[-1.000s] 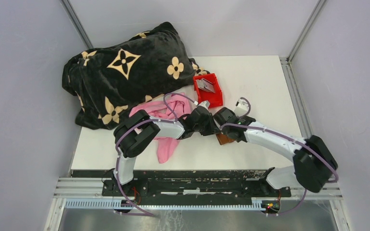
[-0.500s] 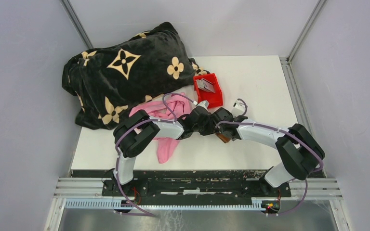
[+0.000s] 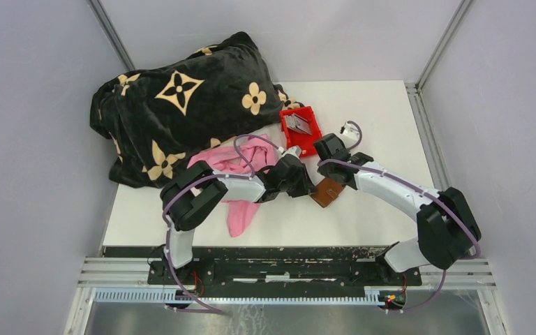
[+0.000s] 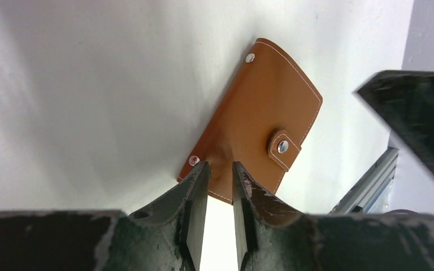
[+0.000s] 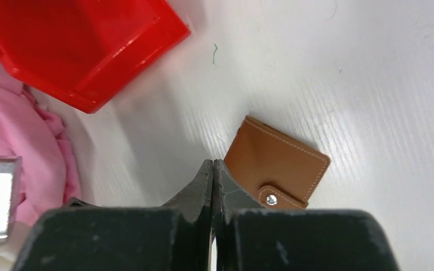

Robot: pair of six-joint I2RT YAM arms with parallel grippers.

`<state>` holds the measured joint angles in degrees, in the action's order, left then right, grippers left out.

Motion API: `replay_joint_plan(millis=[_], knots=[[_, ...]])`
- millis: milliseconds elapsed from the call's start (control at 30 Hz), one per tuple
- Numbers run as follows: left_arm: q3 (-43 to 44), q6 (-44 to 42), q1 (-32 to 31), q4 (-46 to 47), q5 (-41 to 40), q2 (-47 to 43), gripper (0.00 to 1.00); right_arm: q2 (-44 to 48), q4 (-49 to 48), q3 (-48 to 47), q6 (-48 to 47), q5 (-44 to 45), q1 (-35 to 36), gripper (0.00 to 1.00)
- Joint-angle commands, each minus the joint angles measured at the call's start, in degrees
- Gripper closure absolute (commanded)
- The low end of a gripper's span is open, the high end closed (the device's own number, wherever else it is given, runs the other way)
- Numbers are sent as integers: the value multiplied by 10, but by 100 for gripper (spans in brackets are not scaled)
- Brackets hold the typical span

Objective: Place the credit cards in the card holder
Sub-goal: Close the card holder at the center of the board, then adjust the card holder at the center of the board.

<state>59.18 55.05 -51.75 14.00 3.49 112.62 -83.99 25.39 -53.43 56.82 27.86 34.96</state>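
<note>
While grey walls (image 3: 35,139) enclose the white table (image 3: 384,118), blanket (image 3: 181,105) and pink cloth (image 3: 241,167) lie left of the left gripper (image 4: 219,166), its fingers barely parted at the card holder (image 4: 260,113) edge; grip unclear. Only overhead shows credit cards (image 3: 297,123) in the red bin (image 3: 314,143). Closed and empty, the right gripper (image 5: 213,164) has the holder beside its tips.

Brown leather holder (image 4: 263,107), closed, snap tab fastened, flat on white counter (image 3: 380,118), near edge smooth at left fingertips (image 4: 196,189), grey-silver cards (image 3: 298,123) piled in red bin (image 3: 313,148)
</note>
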Motion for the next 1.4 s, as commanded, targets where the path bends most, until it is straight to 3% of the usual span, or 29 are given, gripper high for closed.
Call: replay_joint_plan(millis=[0,233,533,800,1367], knots=[[-35,-18,5,-203,-79,9,66,42,41,-31,-21,10,-9,96],[-18,-28,11,-204,-98,-36,62,95,122,-12,14,23,-10,92],[-19,-41,14,-153,-74,-76,59,134,160,56,56,0,-10,89],[-33,-52,19,-119,-59,-119,58,76,111,74,74,-38,-10,90],[-80,-111,58,-104,-69,-146,59,-75,65,-6,57,-52,-11,92]])
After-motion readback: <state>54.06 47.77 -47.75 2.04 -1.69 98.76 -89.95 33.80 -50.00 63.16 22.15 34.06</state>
